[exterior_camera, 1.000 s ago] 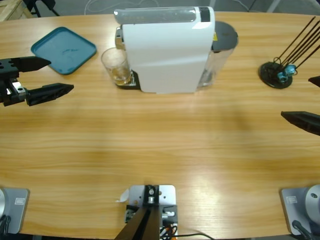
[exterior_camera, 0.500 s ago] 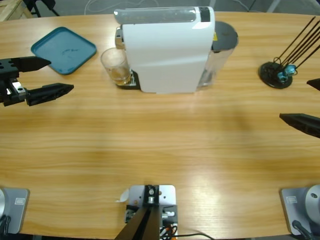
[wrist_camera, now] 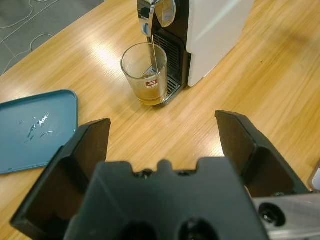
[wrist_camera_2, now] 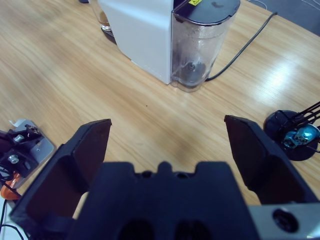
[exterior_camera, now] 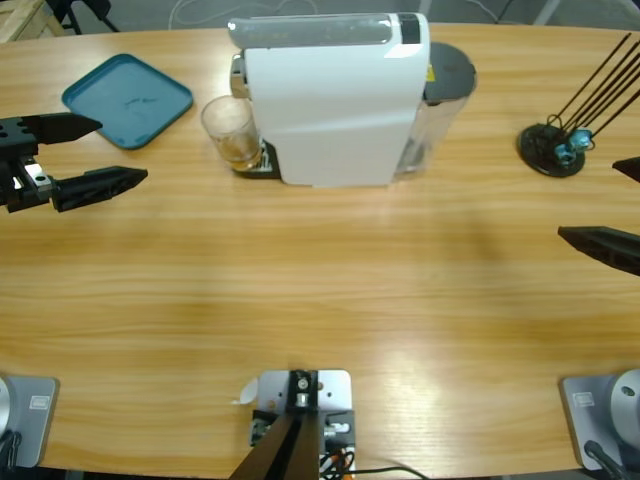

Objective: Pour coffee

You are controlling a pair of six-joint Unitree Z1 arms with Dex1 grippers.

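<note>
A clear glass tumbler (exterior_camera: 230, 132) (wrist_camera: 145, 72) stands on the drip tray under the spout of the white coffee machine (exterior_camera: 335, 97) (wrist_camera: 212, 25) (wrist_camera_2: 135, 30). A shallow amber pool of coffee (wrist_camera: 150, 99) (exterior_camera: 238, 152) lies in its bottom. My left gripper (exterior_camera: 95, 152) (wrist_camera: 162, 135) is open at the table's left edge, well short of the glass, with nothing between its jaws. At the right edge my right gripper (exterior_camera: 610, 205) (wrist_camera_2: 167, 140) is open too and empty, facing the machine's water tank (wrist_camera_2: 197, 45).
A teal tray (exterior_camera: 127, 98) (wrist_camera: 30, 127) lies at the back left, near the left gripper. A black stand with thin rods (exterior_camera: 555, 145) (wrist_camera_2: 295, 132) sits at the back right. The machine's cable (wrist_camera_2: 245, 45) runs off behind the tank.
</note>
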